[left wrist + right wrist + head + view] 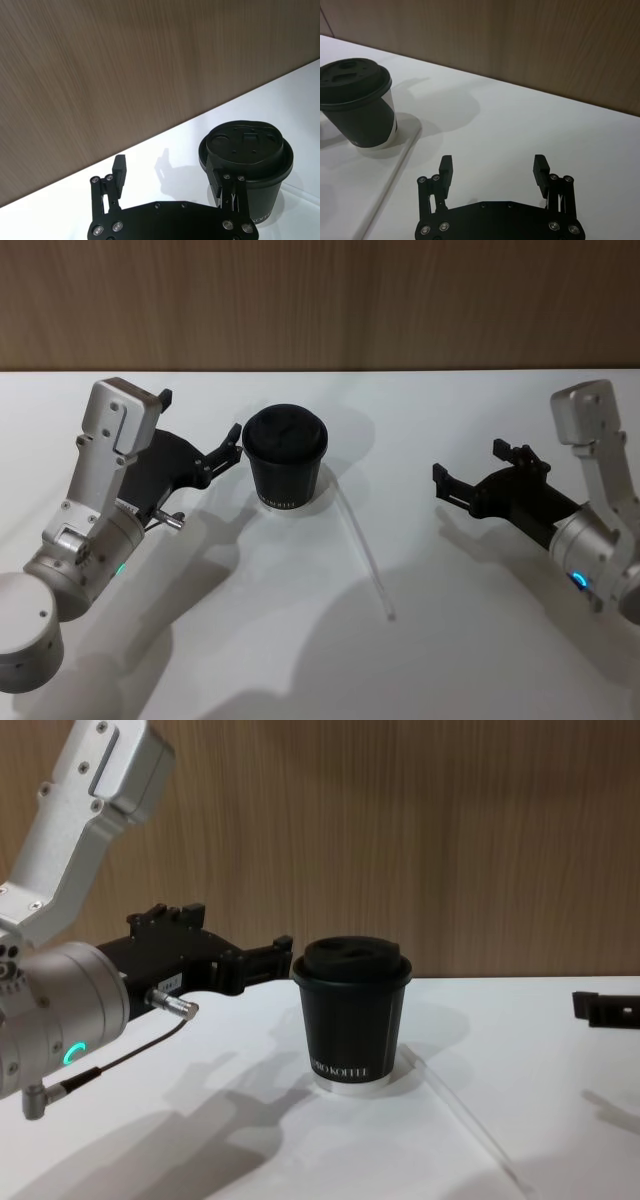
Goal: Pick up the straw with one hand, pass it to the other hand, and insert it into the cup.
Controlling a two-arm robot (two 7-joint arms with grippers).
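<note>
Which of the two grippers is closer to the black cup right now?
Left. The left gripper is open right beside the cup; the right gripper is open farther off, beyond the straw.

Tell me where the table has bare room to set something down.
Free: between the straw and the right gripper, and the front of the table before the cup. Crowded: around the cup, with the left gripper close beside it and the straw near its base.

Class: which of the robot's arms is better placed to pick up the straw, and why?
Probably the right. The straw lies flat on the right side of the cup, between it and the open right gripper. The open left gripper sits at the cup's other side, so the cup stands in its way.
</note>
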